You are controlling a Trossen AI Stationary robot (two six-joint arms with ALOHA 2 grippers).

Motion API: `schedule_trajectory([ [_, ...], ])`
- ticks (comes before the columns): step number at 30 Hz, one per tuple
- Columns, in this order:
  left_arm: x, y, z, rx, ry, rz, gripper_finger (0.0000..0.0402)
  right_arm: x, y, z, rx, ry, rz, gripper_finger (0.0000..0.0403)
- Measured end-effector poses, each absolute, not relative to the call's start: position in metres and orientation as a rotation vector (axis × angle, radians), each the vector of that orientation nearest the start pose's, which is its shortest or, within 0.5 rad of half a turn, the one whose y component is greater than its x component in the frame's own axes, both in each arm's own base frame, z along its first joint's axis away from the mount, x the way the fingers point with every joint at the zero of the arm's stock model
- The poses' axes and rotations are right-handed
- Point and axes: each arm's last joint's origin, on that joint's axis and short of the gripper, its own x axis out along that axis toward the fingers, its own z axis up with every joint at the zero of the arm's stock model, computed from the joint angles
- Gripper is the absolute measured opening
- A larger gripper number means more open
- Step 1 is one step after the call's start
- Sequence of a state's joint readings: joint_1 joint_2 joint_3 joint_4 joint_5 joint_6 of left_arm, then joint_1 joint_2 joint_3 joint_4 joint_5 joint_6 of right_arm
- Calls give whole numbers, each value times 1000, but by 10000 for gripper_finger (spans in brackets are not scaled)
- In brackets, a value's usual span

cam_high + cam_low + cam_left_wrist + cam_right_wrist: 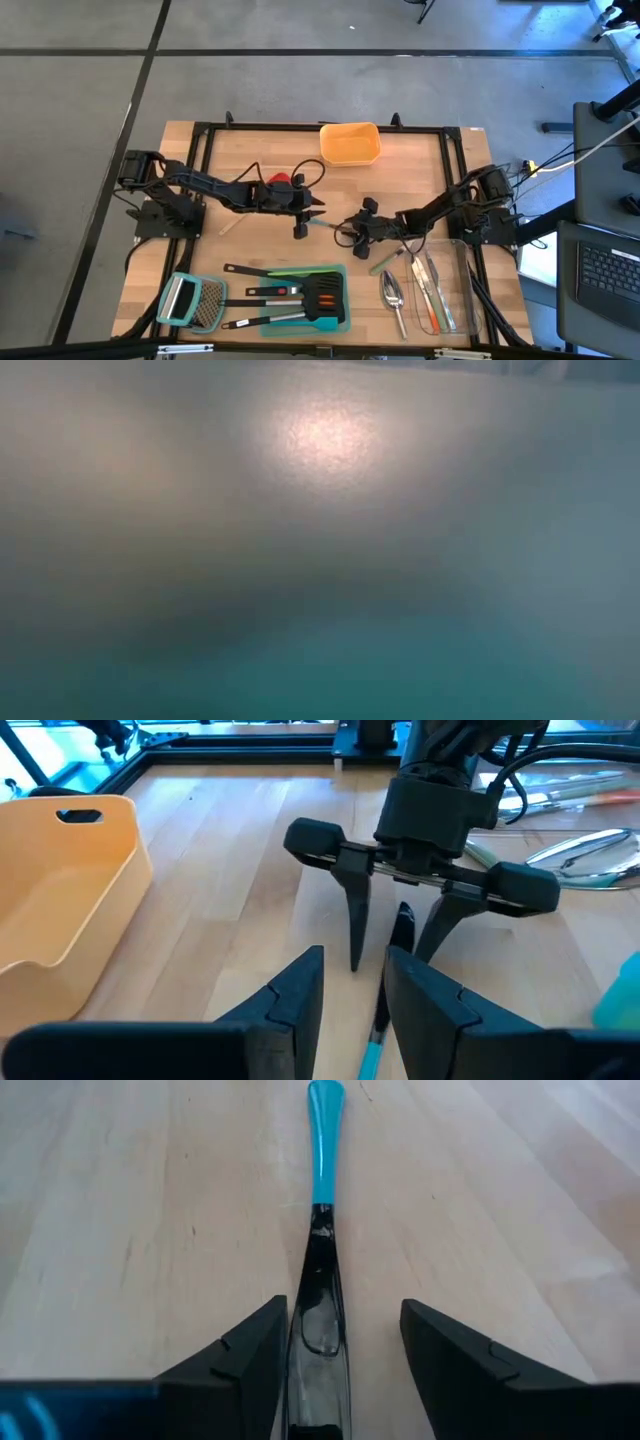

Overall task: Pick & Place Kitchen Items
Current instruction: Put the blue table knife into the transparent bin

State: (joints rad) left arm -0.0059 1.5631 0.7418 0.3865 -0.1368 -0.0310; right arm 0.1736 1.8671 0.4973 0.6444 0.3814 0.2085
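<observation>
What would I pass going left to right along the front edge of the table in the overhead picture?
Grater with light-blue handle → teal tray of black turners → silver spoon → clear container of cutlery.

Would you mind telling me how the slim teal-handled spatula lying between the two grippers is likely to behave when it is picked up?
The slim teal-handled spatula looks thin and light, so it should lift easily. Its glossy blade may slip or pivot between the open fingers of the right gripper. Lying flat on the wooden table, it probably will not roll, though its dark blade may flex.
</observation>
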Motion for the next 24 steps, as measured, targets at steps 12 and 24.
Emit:
schedule_trajectory([
  [12,316,2,189,-25,427,141,103,276,20,65,-9,679,-298,206],
  [24,316,2,189,-19,427,138,103,277,7,65,1,692,-254,206],
])
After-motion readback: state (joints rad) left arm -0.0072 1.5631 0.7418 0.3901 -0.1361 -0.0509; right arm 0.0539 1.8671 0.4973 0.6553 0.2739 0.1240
